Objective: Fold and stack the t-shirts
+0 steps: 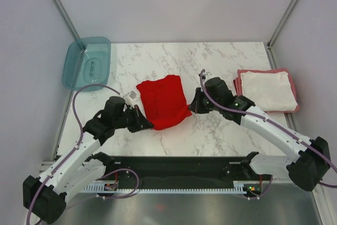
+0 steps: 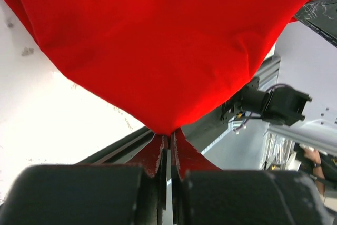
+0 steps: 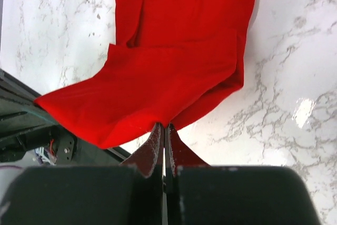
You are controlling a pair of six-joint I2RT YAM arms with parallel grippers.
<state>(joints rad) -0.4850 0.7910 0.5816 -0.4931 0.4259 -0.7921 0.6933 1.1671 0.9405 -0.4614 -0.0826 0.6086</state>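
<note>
– At the centre of the marble table (image 1: 221, 133), what is there?

– The bright red t-shirt (image 1: 164, 101), folded to a rough rectangle. Its long axis runs from the far side toward the arms, the near end leaning slightly right.

– And who has it?

– Both arms. The left gripper (image 2: 168, 136) has its fingers pressed together on the near left corner, red cloth pinched between them. The right gripper (image 3: 164, 126) pinches the right edge close to the near corner, fingers likewise closed on the fabric. At each pinch the cloth rises off the marble.

– Beyond that?

– Well apart, at the right edge of the table, the white t-shirt (image 1: 267, 90) lies folded flat on the dull pinkish-red t-shirt (image 1: 293, 108), the stack's longer side running left to right. A translucent teal tub (image 1: 87, 62) sits at the far left corner.
</note>
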